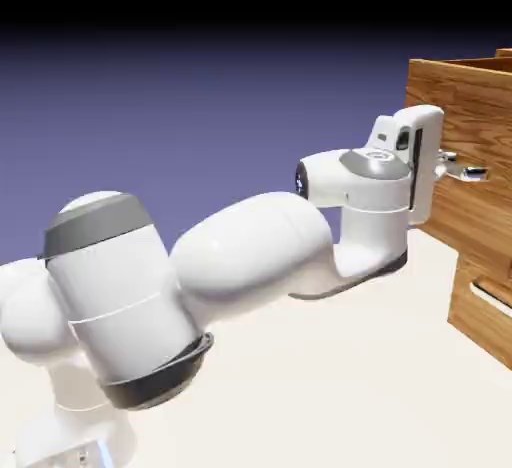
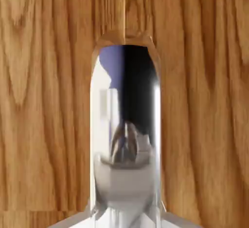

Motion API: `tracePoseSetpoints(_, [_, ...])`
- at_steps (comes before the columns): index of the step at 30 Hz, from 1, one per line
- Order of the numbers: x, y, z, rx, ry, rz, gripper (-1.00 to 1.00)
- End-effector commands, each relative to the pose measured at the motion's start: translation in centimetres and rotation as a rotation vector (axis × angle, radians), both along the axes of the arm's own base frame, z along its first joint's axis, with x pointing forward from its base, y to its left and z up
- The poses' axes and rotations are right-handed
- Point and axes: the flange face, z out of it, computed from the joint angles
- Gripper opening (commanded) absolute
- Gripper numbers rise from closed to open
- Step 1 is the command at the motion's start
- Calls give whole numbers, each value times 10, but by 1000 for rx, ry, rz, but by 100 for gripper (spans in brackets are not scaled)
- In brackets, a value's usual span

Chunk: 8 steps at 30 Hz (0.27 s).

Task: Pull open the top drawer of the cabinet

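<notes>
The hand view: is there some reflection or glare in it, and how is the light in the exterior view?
Hand view: the metal handle mirrors blue, black and white patches, with a bright glare line down its right edge. Exterior view: dark at the top, the pale floor very bright.

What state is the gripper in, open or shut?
The gripper is shut on the silver handle: a fingertip sits against each side.

No text, label, brand, number or sign can be read in either view.
</notes>
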Motion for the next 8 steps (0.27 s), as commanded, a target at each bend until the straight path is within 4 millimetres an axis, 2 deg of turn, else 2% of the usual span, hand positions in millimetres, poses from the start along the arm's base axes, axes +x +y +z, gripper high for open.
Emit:
tracePoseSetpoints(1, [-11,0,0,1,0,-1,-100])
tracePoseSetpoints(5, [-50,0,3,1,-10,-1,-100])
tracePoseSetpoints(8, [-45,0,11,-2,-33,-4,-100])
